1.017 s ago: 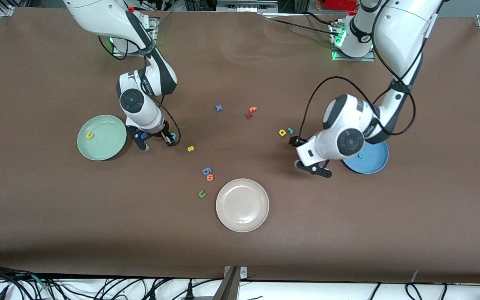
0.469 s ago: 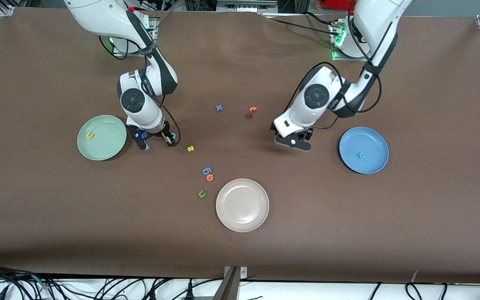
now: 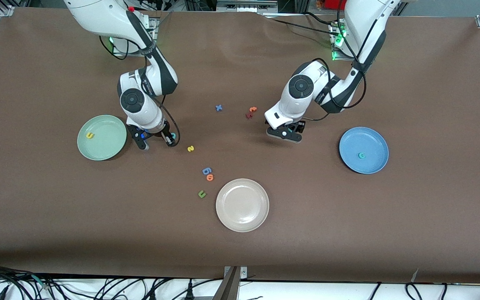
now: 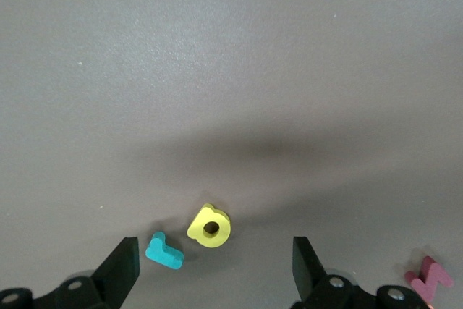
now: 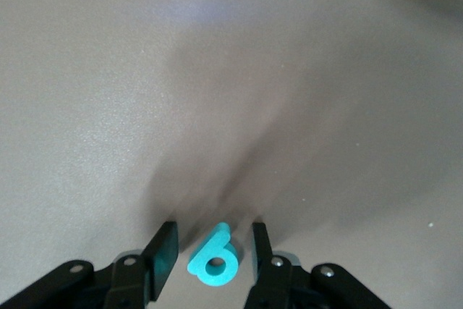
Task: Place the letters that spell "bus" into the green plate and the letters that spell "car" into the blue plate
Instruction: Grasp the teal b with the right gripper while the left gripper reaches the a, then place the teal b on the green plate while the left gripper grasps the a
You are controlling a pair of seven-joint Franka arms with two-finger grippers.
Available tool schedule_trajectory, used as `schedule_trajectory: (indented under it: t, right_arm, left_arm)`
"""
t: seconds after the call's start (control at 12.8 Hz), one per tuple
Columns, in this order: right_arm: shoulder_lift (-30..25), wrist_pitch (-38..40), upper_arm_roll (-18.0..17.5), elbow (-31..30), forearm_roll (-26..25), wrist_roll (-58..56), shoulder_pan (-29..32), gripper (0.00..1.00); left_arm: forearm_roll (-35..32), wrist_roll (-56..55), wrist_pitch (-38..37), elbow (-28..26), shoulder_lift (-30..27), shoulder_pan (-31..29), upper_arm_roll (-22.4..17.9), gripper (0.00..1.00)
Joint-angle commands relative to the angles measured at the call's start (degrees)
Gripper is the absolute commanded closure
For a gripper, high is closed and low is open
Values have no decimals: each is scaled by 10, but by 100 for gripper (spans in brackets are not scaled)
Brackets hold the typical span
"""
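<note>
The round medium-blue plate (image 3: 363, 150) holds only the teal foam "c" (image 3: 361, 156). The left gripper (image 3: 284, 134) has swung away from that plate and now hovers open-jawed over the yellow foam "a" (image 4: 210, 226) and teal "r" (image 4: 165, 251). Beside the pale mint-green plate (image 3: 102, 137), the right gripper (image 5: 210, 251) straddles the teal "b" (image 5: 213, 263), not yet touching it.

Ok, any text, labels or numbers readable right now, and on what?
"u": yellow foam letter in the green plate.
"c": teal foam letter in the blue plate.
"x": blue foam letter on the table.
"u": green foam letter beside the beige plate.
Lettering on the right arm's band: too small to read.
</note>
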State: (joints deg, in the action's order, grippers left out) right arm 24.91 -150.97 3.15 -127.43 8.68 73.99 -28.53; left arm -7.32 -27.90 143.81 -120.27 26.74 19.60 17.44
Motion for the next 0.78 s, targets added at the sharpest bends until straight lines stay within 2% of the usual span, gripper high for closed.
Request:
schedule_trajectory:
  t: [0.0, 0.16, 0.23, 0.31, 0.39, 0.55, 0.63, 0.7]
  right_arm:
    - [-3, -12, -9, -5, 15, 7, -2, 50]
    - [-3, -12, -11, -5, 22, 7, -2, 50]
    - [-3, -12, -12, -4, 22, 7, -3, 50]
    - [-2, -12, -12, -4, 22, 6, -2, 53]
    - [-1, -12, -12, -4, 21, 5, -3, 61]
    - [-1, -12, -12, -4, 21, 2, -2, 88]
    - [-2, -12, -12, -4, 21, -1, -2, 95]
    - [-1, -11, -12, -4, 21, 0, -3, 95]
  left_arm:
    - [-22, -15, 27, -13, 5, 3, 0, 11]
    - [-22, -15, 30, -12, 11, 4, -1, 17]
    - [-22, -15, 30, -12, 11, 7, -1, 33]
    - [-22, -15, 30, -12, 13, 7, -1, 38]
    - [-22, -15, 30, -12, 15, 8, -1, 39]
    - [-22, -15, 31, -11, 19, 8, -1, 39]
    - [-22, -15, 39, -11, 21, 8, -1, 39]
    - [-22, -15, 44, -11, 24, 8, -1, 39]
